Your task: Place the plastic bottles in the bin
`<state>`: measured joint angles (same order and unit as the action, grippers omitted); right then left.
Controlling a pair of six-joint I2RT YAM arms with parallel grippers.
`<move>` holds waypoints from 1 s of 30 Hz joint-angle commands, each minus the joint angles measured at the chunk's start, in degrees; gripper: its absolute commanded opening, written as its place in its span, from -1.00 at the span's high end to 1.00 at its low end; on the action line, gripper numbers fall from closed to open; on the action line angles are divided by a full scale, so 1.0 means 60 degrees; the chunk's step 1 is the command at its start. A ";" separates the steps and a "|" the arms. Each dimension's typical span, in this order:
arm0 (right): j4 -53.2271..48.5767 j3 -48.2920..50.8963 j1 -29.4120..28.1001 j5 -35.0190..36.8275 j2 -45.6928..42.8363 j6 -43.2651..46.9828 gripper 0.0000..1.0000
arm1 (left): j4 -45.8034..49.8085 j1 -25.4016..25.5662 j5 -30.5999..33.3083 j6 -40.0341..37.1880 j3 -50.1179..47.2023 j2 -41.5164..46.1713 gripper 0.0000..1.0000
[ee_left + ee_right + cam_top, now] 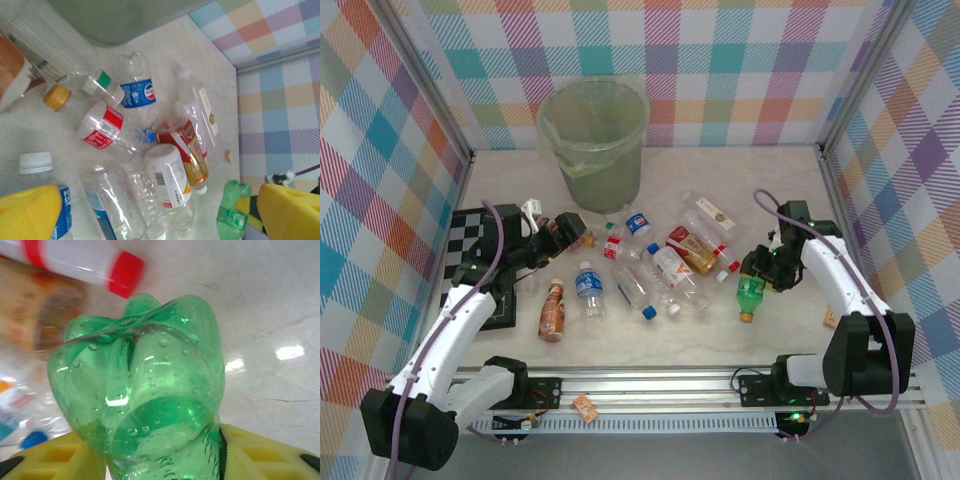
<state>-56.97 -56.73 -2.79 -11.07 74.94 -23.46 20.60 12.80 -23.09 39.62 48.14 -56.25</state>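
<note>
The pale-green bin stands at the back of the table; its wall also crosses the top of the left wrist view. Several plastic bottles lie scattered in front of it. Among them are a blue-label bottle, a red-label one and a white-label one. My right gripper is low at the table's right. Its yellow fingers press both sides of the green bottle, which also shows in the top view. My left gripper hangs open over the left of the pile, holding nothing.
A black checkered board lies at the left under the left arm. A brown bottle lies near the front. A small tan block sits to the right of the pile. Plaid walls close three sides, and a metal rail runs along the near edge.
</note>
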 commanded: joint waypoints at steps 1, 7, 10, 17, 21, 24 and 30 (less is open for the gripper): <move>-0.0198 -0.0589 -0.0191 -0.1259 -0.0330 -0.0265 -0.02 | -0.0494 0.0404 -0.0533 -0.0113 0.0144 -0.0179 -0.99; 0.1816 -0.1592 -0.1169 -0.3746 -0.0353 -0.1670 -0.01 | -0.1719 0.2191 -0.1812 -0.0716 0.0701 -0.1297 -0.99; 0.3117 -0.2089 -0.2013 -0.4540 0.0331 -0.2322 -0.01 | -0.2069 0.3114 -0.1974 -0.1019 0.1032 -0.1969 -0.99; 0.4362 -0.3386 -0.3618 -0.5453 0.1905 -0.3058 -0.01 | -0.3141 0.4053 -0.1600 -0.1053 0.1371 -0.2901 -0.99; 0.4808 -0.3670 -0.4019 -0.5720 0.2294 -0.3246 -0.01 | -0.3134 0.4140 -0.1459 -0.1068 0.1541 -0.3288 -0.99; 0.4988 -0.3678 -0.4047 -0.5784 0.2364 -0.3348 0.00 | -0.3195 0.4148 -0.1281 -0.1083 0.1520 -0.3385 -0.95; 0.5006 -0.3684 -0.4048 -0.5830 0.2407 -0.3296 0.00 | -0.3214 0.4148 -0.0964 -0.1168 0.1556 -0.3431 -0.50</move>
<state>-28.71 -76.64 -27.18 -44.03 89.10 -42.85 2.79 37.10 -30.06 33.36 55.88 -76.51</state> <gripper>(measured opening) 0.498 0.764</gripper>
